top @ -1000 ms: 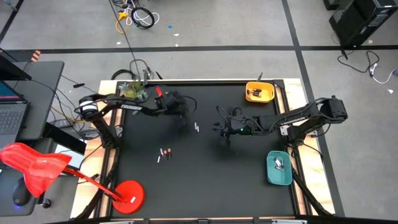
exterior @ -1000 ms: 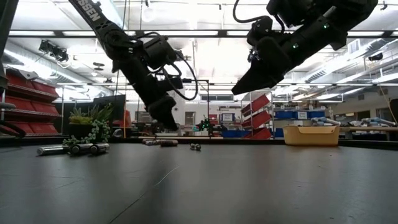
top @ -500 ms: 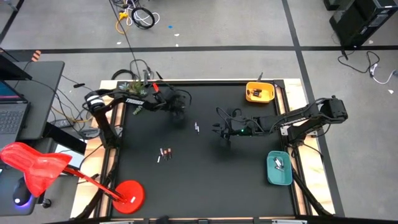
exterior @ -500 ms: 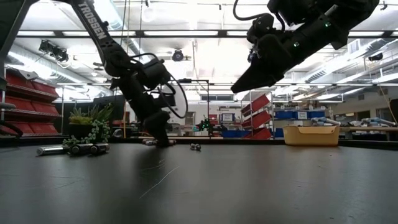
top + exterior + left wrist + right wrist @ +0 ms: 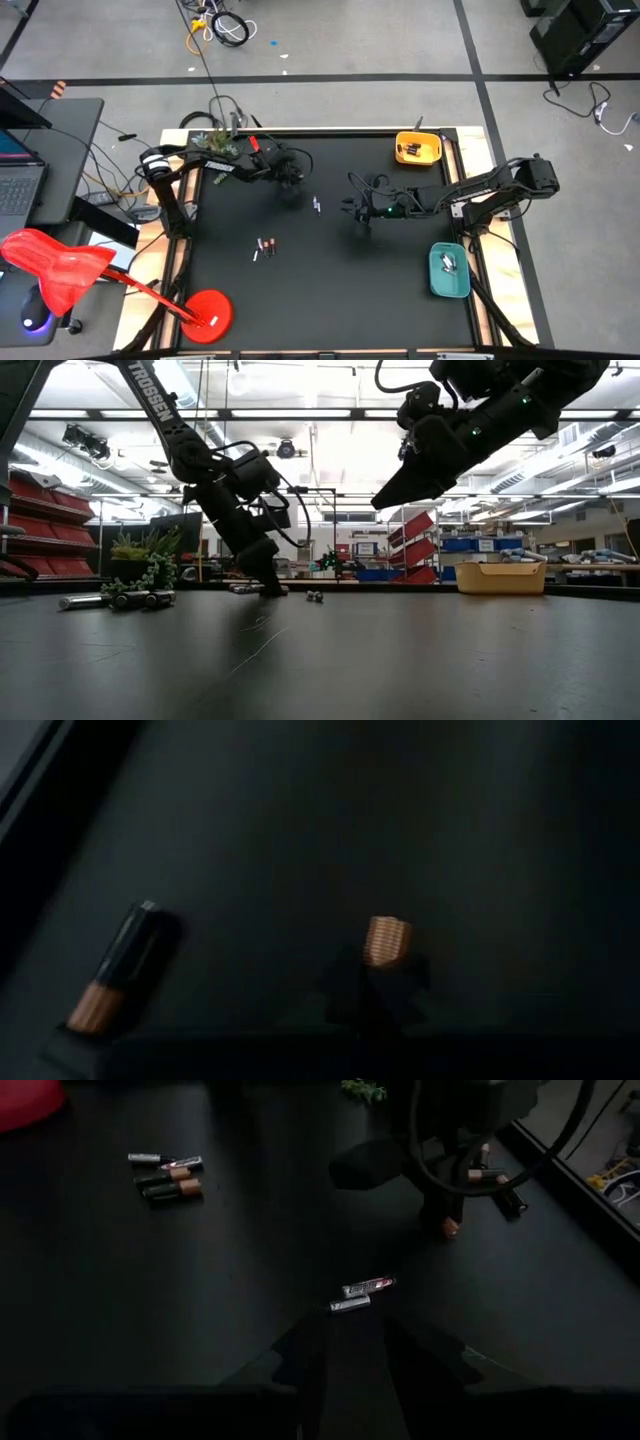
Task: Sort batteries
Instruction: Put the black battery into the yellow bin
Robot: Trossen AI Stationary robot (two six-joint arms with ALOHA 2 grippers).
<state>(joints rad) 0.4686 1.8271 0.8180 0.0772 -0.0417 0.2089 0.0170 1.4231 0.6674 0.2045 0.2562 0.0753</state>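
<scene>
On the left arm reads "TROSSEN" (its tool pinches a battery).

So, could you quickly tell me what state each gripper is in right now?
Left gripper: shut on a battery, down at the table.
Right gripper: open; it hangs above the table.

small batteries lie scattered on the black mat.

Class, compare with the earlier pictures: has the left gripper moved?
Yes. The left gripper has dropped to the black table and edged rightward, judged against the green plant.
</scene>
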